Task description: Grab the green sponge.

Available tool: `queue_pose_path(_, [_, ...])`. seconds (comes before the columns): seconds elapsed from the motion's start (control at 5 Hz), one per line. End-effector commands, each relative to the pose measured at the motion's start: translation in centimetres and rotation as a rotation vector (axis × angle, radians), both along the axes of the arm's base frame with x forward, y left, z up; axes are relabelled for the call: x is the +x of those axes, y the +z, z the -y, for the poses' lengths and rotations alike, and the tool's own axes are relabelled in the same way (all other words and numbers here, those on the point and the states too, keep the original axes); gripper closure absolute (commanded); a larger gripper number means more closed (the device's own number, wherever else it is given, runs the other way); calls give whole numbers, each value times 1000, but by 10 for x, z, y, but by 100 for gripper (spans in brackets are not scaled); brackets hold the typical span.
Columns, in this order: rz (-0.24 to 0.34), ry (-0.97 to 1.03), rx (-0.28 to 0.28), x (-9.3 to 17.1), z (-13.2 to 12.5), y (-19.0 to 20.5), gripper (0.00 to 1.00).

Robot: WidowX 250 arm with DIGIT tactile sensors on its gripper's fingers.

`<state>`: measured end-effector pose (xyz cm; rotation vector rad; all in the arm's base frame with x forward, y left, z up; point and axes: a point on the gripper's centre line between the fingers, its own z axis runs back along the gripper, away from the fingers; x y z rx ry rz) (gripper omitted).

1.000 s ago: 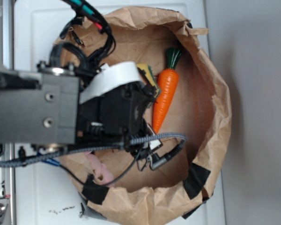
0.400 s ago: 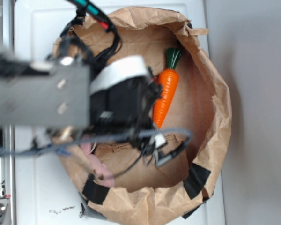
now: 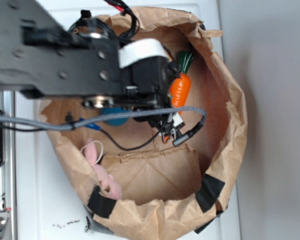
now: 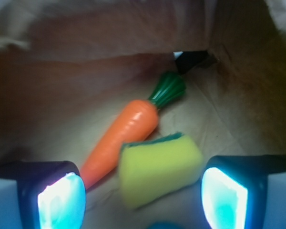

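The green sponge (image 4: 159, 167) is a yellow foam block with a thin dark green layer along its far edge, lying on the floor of the paper bag. My gripper (image 4: 143, 202) is open and low inside the bag. The sponge sits between the two fingers, nearer the right finger (image 4: 226, 195) than the left finger (image 4: 62, 200), and touches neither. An orange toy carrot (image 4: 128, 133) lies just left of and behind the sponge, against it. In the exterior view the arm (image 3: 80, 65) covers the sponge, and only the carrot (image 3: 180, 85) shows beside the gripper body.
A brown paper bag (image 3: 230, 125) with high crumpled walls surrounds everything. A teal-blue ball (image 3: 115, 116) lies under the arm and shows at the bottom edge (image 4: 164, 225) of the wrist view. A pink soft toy (image 3: 102, 170) rests by the bag's left wall. Cables (image 3: 155, 114) hang across the bag.
The arm has swung toward the top of the exterior view, over the carrot's side. It now covers the sponge corner seen earlier and has uncovered the blue ball.
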<state>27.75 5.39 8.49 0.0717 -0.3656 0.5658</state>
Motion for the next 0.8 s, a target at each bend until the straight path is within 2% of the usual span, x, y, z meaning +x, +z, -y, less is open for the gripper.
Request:
queue_pose_path(0.0, [18, -18, 130, 8, -6, -41, 0])
queue_pose_path(0.2, [28, -27, 151, -4, -1, -61, 0])
queue_pose_path(0.4, [51, 27, 156, -2, 1, -62, 100])
queue_pose_path(0.6, [45, 37, 95, 7, 4, -46, 100])
